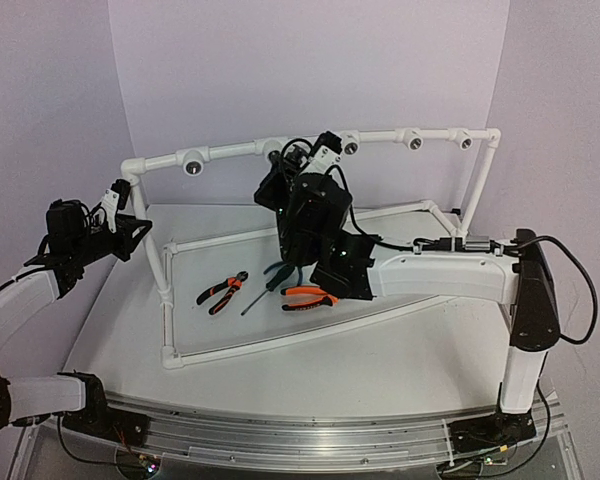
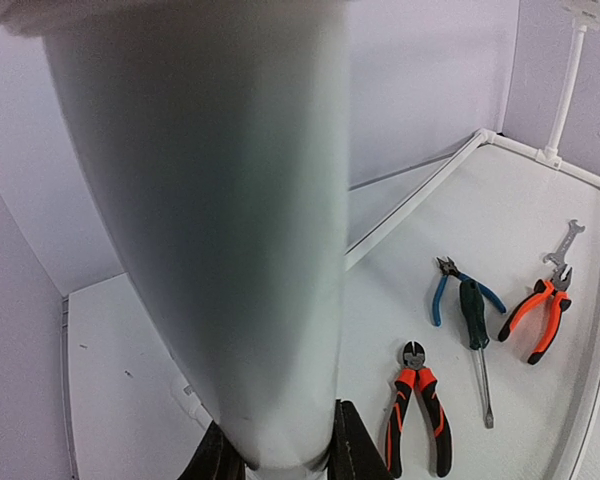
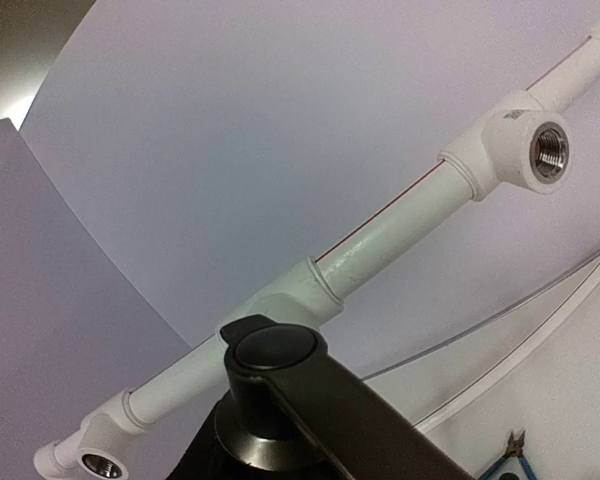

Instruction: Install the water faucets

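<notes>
Right hand (image 1: 303, 160) raised high, holding tap (image 3: 276, 362) at pipe (image 1: 230, 151); left hand (image 1: 114, 199) clamps pipe

A pipe frame (image 1: 230, 151) stands on the desk (image 1: 380, 370). Inside it, left to right, lie cutters (image 1: 223, 292), a screwdriver (image 1: 258, 298) across nippers (image 2: 438, 300), then pliers (image 1: 310, 297) with a wrench (image 2: 565, 240) just behind their nose. The left fingers (image 2: 215, 455) straddle the frame's left upright (image 2: 210, 250). The faucet (image 3: 280, 365) sits before the top rail's second fitting (image 3: 290, 295) from the left, between the right fingers (image 1: 325, 155).

The pipe frame (image 3: 380, 235) is white, the faucet (image 3: 275, 355) black, the pliers (image 2: 414, 374) orange-and-black, the screwdriver (image 2: 472, 312) green-handled.
</notes>
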`<act>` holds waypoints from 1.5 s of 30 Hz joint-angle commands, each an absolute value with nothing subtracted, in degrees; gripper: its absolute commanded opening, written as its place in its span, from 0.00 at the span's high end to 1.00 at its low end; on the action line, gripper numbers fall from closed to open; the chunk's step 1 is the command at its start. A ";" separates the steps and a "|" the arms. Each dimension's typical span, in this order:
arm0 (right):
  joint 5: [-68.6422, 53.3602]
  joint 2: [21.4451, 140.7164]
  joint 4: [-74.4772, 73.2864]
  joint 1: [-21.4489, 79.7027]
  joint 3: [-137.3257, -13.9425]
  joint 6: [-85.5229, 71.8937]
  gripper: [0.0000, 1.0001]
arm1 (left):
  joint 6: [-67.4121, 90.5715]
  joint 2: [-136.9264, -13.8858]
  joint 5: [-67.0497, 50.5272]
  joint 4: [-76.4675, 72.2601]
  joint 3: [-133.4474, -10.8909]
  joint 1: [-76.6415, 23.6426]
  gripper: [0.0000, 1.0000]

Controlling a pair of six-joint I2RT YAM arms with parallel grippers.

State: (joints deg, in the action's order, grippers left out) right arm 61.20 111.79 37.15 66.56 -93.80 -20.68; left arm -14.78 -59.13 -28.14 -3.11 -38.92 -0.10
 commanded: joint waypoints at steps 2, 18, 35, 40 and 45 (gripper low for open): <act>63.51 109.62 36.93 66.71 -91.21 -40.45 1.00 | -22.76 -61.05 -29.33 11.12 -35.71 -2.11 1.00; 56.43 105.98 36.39 66.87 -88.82 -44.71 0.42 | -22.84 -60.73 -29.20 10.87 -35.37 -2.20 1.00; 45.30 92.70 18.90 71.99 -72.67 -23.74 0.27 | -23.13 -60.80 -29.04 10.72 -34.70 -2.20 1.00; 52.70 93.73 6.01 77.38 -75.82 18.11 0.25 | -23.33 -60.67 -30.11 11.54 -34.19 -2.20 1.00; 62.33 93.73 20.55 79.64 -72.13 64.01 0.22 | -26.41 -60.24 -31.91 16.90 -35.71 -2.20 1.00</act>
